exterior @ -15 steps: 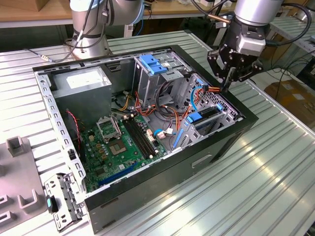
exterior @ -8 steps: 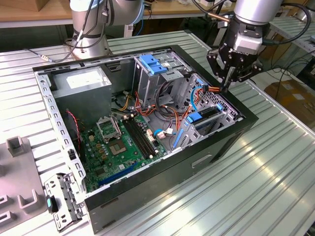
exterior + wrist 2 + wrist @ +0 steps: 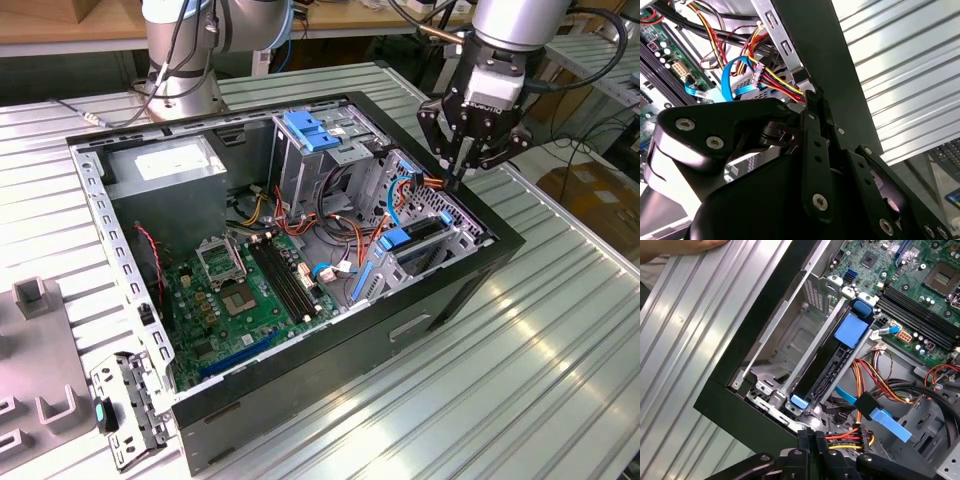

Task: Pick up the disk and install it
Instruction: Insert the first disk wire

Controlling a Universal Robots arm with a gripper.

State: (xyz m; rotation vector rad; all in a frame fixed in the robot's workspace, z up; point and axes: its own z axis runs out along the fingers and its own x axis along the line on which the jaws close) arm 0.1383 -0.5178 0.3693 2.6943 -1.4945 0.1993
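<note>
The disk (image 3: 418, 240) stands on edge in a bay at the corner of the open computer case (image 3: 300, 400) on the exterior view's right. In the first wrist view the disk (image 3: 827, 365) is a dark slab with a blue tab between grey metal rails. My gripper (image 3: 457, 182) hangs over the case wall just behind that bay. Its fingers are shut together, with nothing of the disk between them. In both wrist views the fingertips (image 3: 812, 100) (image 3: 811, 437) sit against a bundle of red, yellow and black power wires (image 3: 842, 436).
A green motherboard (image 3: 250, 290) covers the case floor. A grey drive cage with a blue top (image 3: 315, 130) stands at the back, with a power supply (image 3: 165, 165) beside it. Blue flat cables (image 3: 887, 422) lie near the bay. A person's hand (image 3: 680, 246) rests on the table.
</note>
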